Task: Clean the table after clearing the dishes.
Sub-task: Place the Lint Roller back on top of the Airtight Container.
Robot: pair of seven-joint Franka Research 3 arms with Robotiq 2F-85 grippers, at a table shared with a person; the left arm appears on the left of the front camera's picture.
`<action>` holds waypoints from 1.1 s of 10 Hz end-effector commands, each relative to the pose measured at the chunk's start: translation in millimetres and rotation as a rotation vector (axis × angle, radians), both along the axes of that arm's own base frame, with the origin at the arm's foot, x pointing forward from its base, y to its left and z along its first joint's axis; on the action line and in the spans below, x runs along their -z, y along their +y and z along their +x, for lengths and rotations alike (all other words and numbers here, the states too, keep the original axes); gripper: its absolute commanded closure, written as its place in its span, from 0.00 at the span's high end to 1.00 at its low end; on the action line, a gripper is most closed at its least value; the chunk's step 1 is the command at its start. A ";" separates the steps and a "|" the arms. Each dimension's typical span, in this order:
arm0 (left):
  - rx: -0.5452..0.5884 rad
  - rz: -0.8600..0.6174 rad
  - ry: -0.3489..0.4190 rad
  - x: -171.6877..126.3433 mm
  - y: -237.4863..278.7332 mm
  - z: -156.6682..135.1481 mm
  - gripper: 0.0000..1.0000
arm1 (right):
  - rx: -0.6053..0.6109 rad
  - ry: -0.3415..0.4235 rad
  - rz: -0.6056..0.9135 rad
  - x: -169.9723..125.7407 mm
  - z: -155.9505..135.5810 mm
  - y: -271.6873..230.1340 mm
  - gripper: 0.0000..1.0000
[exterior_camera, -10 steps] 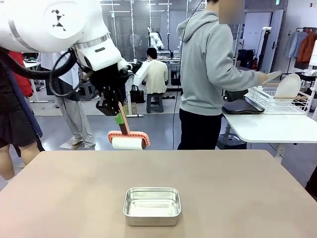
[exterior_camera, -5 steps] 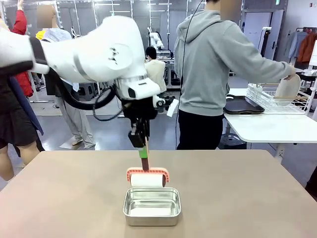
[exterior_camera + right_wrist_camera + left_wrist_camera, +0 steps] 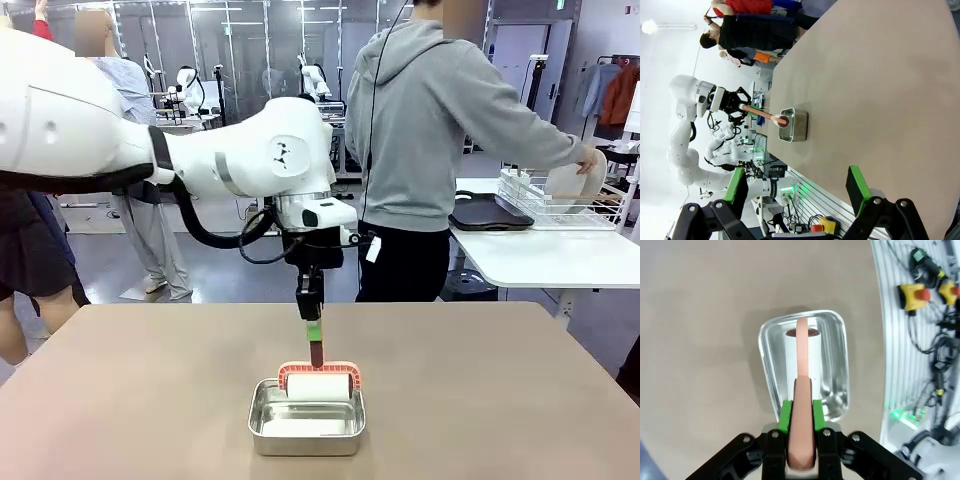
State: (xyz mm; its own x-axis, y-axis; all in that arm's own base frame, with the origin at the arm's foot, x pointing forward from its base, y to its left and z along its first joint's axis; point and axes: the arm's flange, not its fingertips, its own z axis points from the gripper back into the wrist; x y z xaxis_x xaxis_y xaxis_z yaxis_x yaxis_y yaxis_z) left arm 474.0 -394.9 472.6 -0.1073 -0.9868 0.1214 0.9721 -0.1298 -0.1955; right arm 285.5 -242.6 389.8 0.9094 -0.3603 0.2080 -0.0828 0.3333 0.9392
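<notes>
While the left gripper (image 3: 313, 322) had its jaws clamped on the handle of one roller (image 3: 318, 385), the roller's white drum hung inside one steel pan (image 3: 306, 418) near the table's (image 3: 480, 390) front edge. The right gripper (image 3: 797, 192) had its jaws wide apart over bare tabletop. At a white side table, one person (image 3: 430, 140) held one plate (image 3: 568, 182) by a wire rack (image 3: 545, 205).

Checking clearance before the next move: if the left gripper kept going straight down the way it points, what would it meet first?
Likely the steel pan: the left gripper points down into it, and the roller it holds would touch first.
</notes>
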 end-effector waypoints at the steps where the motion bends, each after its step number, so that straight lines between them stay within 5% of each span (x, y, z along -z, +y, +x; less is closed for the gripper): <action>1: -0.034 0.075 0.042 5.0 -9.9 22.1 0.20 | 0.015 -0.014 0.000 -0.5 0.7 1.8 1.00; 10: -0.024 0.140 0.063 70.0 10.2 44.1 0.20 | 0.015 -0.014 0.000 -0.5 0.7 1.8 1.00; 11: -0.020 0.131 0.055 68.5 12.4 44.6 0.65 | 0.015 -0.014 0.000 -0.5 0.7 1.8 1.00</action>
